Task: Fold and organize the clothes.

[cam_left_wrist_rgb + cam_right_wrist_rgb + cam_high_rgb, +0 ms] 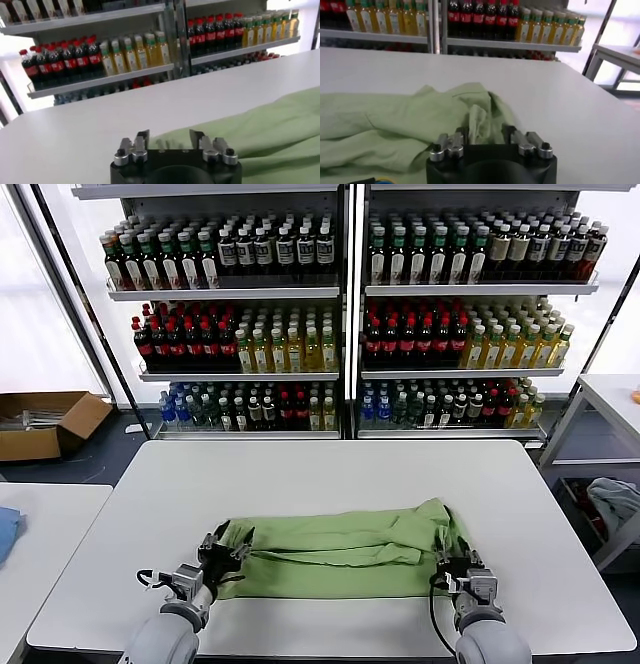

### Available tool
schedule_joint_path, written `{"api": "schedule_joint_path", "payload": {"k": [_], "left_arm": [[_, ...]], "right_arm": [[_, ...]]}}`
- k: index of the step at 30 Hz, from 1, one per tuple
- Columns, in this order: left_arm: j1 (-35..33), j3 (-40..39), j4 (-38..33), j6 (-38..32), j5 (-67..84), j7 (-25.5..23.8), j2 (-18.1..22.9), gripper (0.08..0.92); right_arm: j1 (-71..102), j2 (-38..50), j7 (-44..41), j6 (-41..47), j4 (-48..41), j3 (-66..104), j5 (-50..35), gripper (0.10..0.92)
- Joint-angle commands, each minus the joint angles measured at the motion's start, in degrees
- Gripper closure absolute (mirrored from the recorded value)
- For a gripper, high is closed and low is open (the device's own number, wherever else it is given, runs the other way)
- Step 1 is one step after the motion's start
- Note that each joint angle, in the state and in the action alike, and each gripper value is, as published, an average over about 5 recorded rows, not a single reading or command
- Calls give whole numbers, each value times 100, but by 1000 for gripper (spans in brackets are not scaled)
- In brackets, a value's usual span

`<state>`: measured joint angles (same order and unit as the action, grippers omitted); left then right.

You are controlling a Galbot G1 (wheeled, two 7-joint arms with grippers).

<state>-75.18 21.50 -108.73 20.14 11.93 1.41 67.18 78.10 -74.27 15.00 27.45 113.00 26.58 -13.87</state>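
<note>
- The shirt (335, 544) lies across the near half of the white tabletop (330, 469) as a long green band running side to side, already doubled over on itself, with creases along its length and a rumpled hump at its right end.
- My left tool (228, 546) sits at the left end of the shirt, a little above the tabletop. In the left wrist view my left tool (169, 136) has its jaws spread wide, and green fabric lies between and just beyond them; I cannot tell whether the fingertips (142, 137) still touch the cloth.
- The middle of the shirt lies flat enough, with one fold line running its length. No collar, buttons or print show from here.
- My right tool (452, 556) is at the right end, beside the bunched corner. In the right wrist view my right tool (487, 133) is also spread wide, with a raised ridge of the shirt (420, 125) standing right between the jaws, no longer pinched.
- I judge the step in hand to be letting go of both ends after a fold, roughly midway through the task.
- Next, I think each tool must open further and back away from its own end, so the band stays folded rather than dragging or twisting.
- The bunched right end looks likeliest to slip or fold unevenly.
</note>
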Motion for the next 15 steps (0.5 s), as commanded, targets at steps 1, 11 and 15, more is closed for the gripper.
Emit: {"api": "schedule_joint_path", "payload": {"k": [1,11,15], "left_arm": [[-258,214,-455,126,-327,83,88,363],[-501,422,-565,280,-26,359,513,179],[-512,446,-509,344,156,420,687,177]], "right_arm": [[163,5,39,-164,774,185,-28,383],[272,30,108,-166,1531,239,-176,205],[325,69,132,-172,1580,276,-222,203]]}}
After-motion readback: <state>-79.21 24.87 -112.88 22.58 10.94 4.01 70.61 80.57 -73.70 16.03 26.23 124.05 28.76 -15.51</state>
